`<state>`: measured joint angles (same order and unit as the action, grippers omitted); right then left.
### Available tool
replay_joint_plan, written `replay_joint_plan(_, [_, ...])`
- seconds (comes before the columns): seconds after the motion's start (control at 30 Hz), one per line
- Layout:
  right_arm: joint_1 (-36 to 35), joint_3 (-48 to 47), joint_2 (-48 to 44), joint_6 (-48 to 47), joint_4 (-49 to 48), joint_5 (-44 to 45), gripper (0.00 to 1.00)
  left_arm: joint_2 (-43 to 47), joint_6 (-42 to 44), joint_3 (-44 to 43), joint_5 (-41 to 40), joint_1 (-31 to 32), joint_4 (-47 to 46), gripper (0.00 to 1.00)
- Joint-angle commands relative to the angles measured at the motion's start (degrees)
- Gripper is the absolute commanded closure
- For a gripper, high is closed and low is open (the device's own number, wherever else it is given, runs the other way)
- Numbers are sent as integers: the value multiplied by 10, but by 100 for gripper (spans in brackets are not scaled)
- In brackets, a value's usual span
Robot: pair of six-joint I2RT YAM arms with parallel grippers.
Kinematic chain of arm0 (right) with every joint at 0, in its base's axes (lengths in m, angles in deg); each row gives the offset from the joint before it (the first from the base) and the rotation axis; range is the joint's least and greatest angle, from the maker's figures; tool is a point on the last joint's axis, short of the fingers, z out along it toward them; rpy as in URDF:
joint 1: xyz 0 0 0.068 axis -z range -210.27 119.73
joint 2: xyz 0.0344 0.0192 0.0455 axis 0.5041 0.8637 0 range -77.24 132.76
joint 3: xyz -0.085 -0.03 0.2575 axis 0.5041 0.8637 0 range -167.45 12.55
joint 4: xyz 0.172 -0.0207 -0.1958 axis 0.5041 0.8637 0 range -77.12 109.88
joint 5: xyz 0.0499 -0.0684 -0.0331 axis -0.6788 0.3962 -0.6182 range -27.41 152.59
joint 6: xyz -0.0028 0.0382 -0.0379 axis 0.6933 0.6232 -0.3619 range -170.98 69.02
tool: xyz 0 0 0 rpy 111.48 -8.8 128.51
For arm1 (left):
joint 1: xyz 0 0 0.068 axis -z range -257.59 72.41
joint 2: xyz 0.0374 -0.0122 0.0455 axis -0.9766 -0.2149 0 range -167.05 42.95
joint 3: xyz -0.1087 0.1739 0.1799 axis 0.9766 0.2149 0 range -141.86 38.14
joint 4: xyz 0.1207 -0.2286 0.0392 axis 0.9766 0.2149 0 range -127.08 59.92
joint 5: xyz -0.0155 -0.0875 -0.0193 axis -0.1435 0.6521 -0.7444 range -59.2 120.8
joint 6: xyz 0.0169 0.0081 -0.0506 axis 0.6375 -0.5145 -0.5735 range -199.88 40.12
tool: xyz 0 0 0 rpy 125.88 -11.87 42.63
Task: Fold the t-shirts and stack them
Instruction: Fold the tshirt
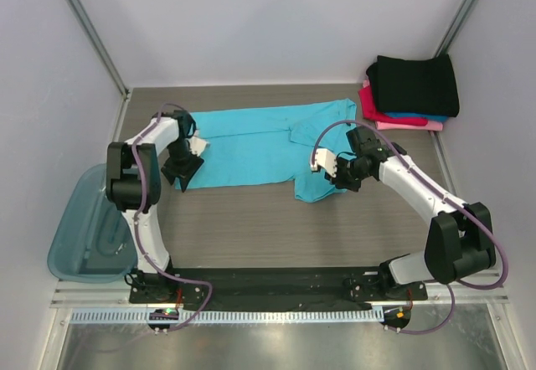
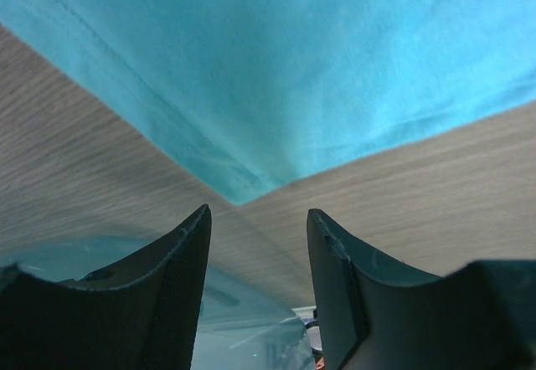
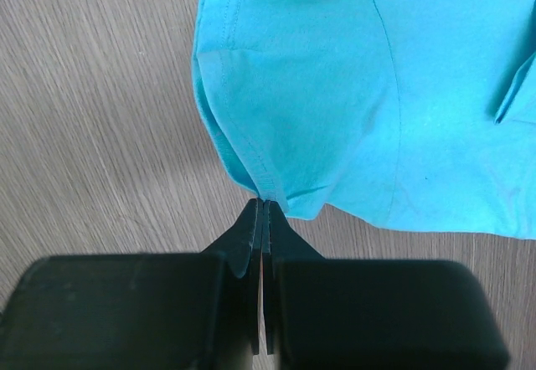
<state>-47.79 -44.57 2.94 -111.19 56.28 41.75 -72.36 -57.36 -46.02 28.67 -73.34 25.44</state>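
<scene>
Limp, light shirt (image 1: 251, 148), best pinched at hems: clamped on sleeve hem at right gripper (image 3: 264, 207), spread apart over corner at left gripper (image 2: 258, 217).

Plain white walls (image 1: 268, 18) — grey wood-grain table (image 1: 251, 219) (metal frame posts (image 1: 88, 31) in corners), even light.

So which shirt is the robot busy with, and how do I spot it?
Find the wooden table between the two arms. Spread across its middle lies the turquoise t-shirt, its near edge pinched by the right gripper. The other shirts sit folded in a stack in the far right corner, black on top; this is the only one lying open.
</scene>
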Motion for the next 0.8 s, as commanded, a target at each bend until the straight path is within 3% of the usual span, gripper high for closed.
replay_joint_plan(0.0, [-2,-21,-6,4,-1,-1,99,-18,0,-29,-12,-9,-14,50])
replay_joint_plan(0.23, [-2,-22,0,8,-3,4,99,-45,8,-43,-13,-19,-6,55])
replay_joint_plan(0.37, [-2,-27,7,22,-8,7,99,-62,4,-56,6,-20,16,71])
replay_joint_plan(0.6, [-2,-32,11,49,-22,20,99,-57,8,-49,19,-21,30,75])
replay_joint_plan(0.63, [-2,-33,12,53,-25,21,99,-60,7,-51,20,-21,33,78])
replay_joint_plan(0.7, [-2,-34,13,60,-29,24,99,-64,8,-55,35,-21,41,96])
replay_joint_plan(0.77, [-2,-40,14,67,-32,27,99,-65,11,-58,38,-21,47,100])
